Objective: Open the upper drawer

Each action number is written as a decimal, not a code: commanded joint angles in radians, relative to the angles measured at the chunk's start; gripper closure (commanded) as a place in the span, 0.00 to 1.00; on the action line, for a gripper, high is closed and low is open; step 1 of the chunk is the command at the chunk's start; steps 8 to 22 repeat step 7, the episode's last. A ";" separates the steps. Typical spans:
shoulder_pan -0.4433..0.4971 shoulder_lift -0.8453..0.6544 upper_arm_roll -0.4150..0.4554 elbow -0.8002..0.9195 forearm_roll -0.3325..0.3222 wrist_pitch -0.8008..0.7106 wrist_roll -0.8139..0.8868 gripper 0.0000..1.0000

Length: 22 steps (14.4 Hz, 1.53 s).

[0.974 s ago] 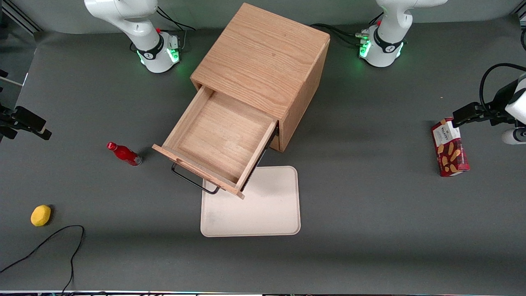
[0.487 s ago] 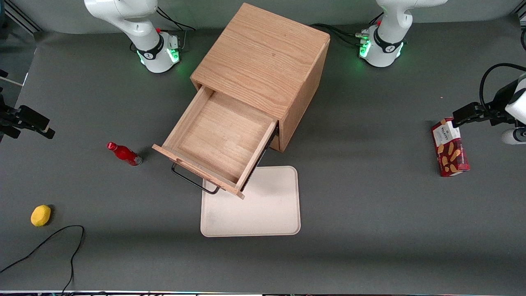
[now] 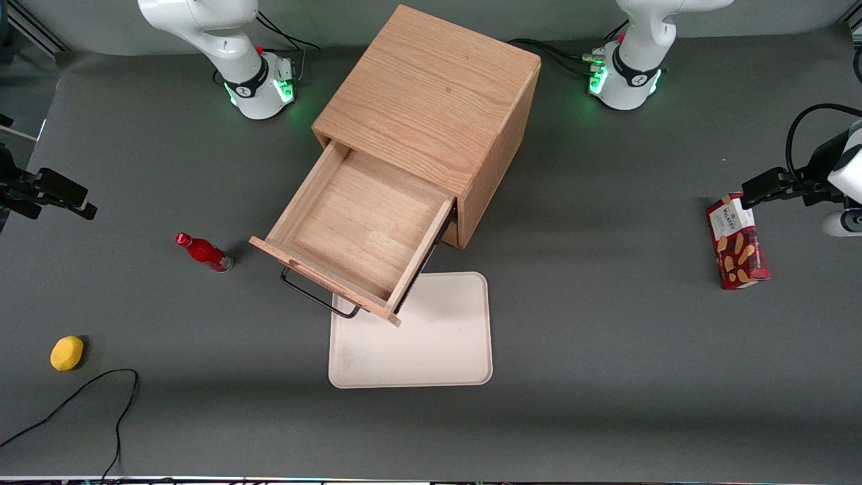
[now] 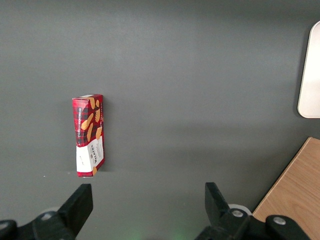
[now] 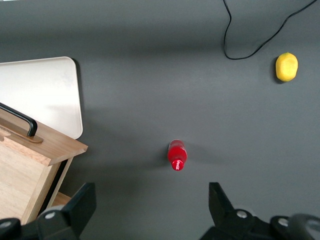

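We see the upper drawer point(image 3: 360, 232) pulled well out of the cabinet point(image 3: 431, 101); our empty, open gripper point(image 5: 152, 212) hovers above the red bottle point(image 5: 176, 154) (descending could topple it).

Your dark grey table point(image 3: 606, 350) carries an oak cabinet point(image 3: 431, 101), with a cream tray point(image 3: 438, 343) just in front of it. Toward the working arm's end you have a red bottle point(image 3: 202, 252), a yellow lemon point(image 3: 67, 353) and a black cable point(image 3: 81, 397). The gripper point(image 5: 150, 207) hangs spread wide above the bottle; a red biscuit box point(image 3: 737, 242) lies toward the parked arm's end.
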 commanded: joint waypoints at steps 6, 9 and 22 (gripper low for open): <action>0.008 -0.010 0.001 0.001 -0.060 -0.027 -0.086 0.00; 0.008 -0.010 -0.001 0.001 -0.058 -0.027 -0.069 0.00; 0.008 -0.010 -0.001 0.001 -0.058 -0.027 -0.069 0.00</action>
